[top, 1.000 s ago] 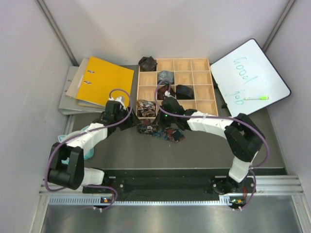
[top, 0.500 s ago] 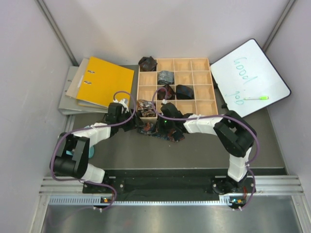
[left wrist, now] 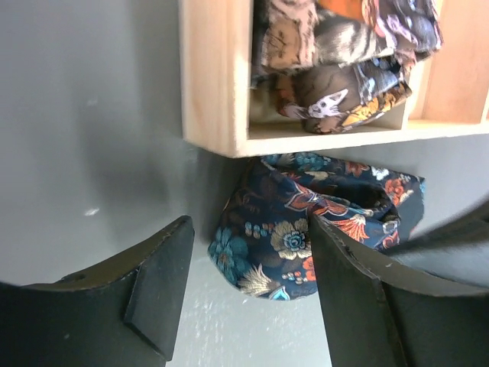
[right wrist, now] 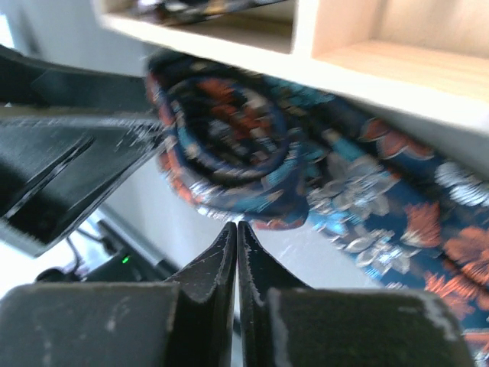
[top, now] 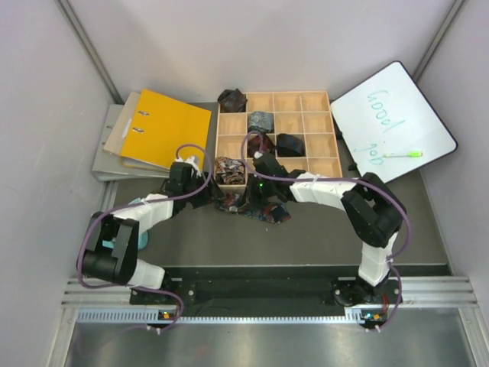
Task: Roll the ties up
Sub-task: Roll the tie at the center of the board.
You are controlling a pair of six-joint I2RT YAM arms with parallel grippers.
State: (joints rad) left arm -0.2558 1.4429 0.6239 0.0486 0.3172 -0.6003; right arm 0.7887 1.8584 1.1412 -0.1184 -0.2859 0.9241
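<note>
Top cam: high, behind the arm bases, looking down on the whole desk (top: pixel 328 229). Both wrist cams: very close, low over the desk. They share the navy floral tie (left wrist: pixel 306 229) and near edge of the wooden compartment tray (left wrist: pixel 218 84), from opposite sides.

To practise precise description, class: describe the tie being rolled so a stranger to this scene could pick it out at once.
Find the wooden compartment tray at the middle of the grey table. Just outside its near edge lies the tie. Unlike the rolled bundles inside the compartments, it is dark navy with orange-red and light-blue flowers, half coiled with a loose tail.
</note>
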